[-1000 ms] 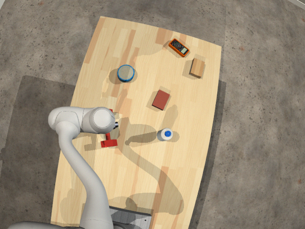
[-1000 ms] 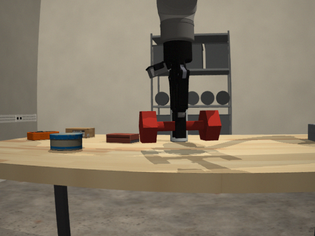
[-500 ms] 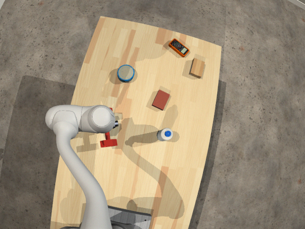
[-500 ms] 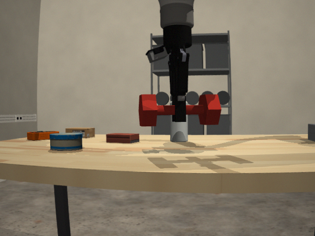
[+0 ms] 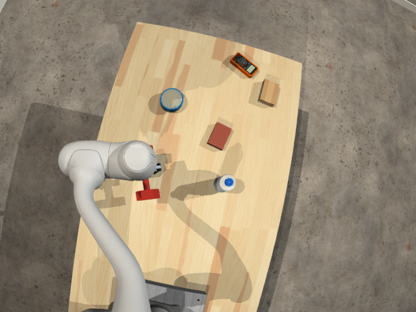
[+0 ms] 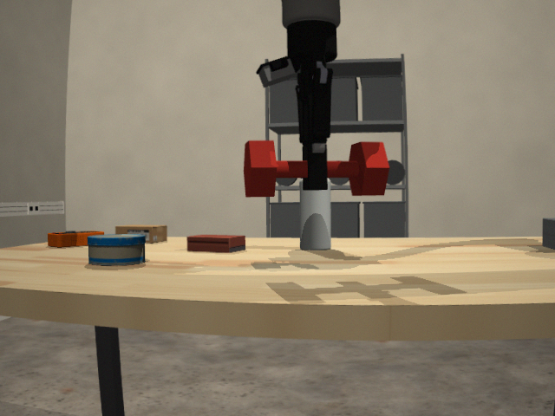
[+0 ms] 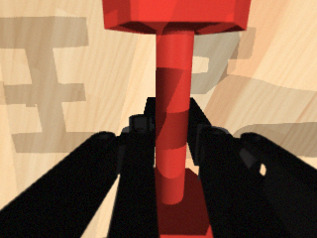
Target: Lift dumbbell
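The red dumbbell point(image 5: 147, 194) point(image 6: 259, 168) point(image 7: 173, 89) hangs level in the air, clear of the wooden table point(image 5: 201, 251) point(image 6: 134, 304); its shadow lies on the top below. My gripper point(image 6: 315, 177) point(image 7: 169, 111) points straight down and is shut on the middle of the dumbbell's handle, with a black finger on each side in the wrist view. In the overhead view the arm's wrist hides the gripper and most of the dumbbell; only one head and part of the handle show.
A white bottle with a blue cap point(image 5: 225, 182) point(image 6: 315, 219) stands behind the dumbbell. A red-brown box point(image 5: 220, 135) point(image 6: 216, 243), a blue-rimmed tin point(image 5: 171, 99) point(image 6: 116, 249), an orange multimeter point(image 5: 244, 64) point(image 6: 74, 237) and a cardboard box point(image 5: 269, 91) point(image 6: 142, 232) lie farther off.
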`<state>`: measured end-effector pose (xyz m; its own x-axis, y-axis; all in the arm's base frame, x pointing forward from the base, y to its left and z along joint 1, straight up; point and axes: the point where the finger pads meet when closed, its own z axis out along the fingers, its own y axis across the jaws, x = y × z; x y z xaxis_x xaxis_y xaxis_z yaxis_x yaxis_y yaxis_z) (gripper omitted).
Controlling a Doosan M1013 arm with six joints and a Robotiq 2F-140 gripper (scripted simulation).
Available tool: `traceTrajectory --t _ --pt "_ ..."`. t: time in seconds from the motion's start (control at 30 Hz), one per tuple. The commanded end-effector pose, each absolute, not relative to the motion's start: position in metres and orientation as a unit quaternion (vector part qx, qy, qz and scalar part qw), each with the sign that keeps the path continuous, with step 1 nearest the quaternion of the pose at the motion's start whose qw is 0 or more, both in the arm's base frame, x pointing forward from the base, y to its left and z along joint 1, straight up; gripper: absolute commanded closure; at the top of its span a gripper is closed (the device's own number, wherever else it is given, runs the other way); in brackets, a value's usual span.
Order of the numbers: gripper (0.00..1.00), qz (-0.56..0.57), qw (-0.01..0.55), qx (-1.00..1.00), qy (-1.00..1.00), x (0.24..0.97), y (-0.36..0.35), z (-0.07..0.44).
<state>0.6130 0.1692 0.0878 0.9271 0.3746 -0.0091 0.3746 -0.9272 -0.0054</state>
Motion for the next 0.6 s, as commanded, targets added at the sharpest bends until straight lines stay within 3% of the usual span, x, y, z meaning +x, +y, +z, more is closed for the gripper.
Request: traceTrajectory --t 0.0,0.57 --pt "0.90 0.001 0.003 -0.982 -0.191 0.617 0.171 0.101" --pt "0.90 0.001 0.003 -0.982 -0.191 0.616 0.170 0.111"
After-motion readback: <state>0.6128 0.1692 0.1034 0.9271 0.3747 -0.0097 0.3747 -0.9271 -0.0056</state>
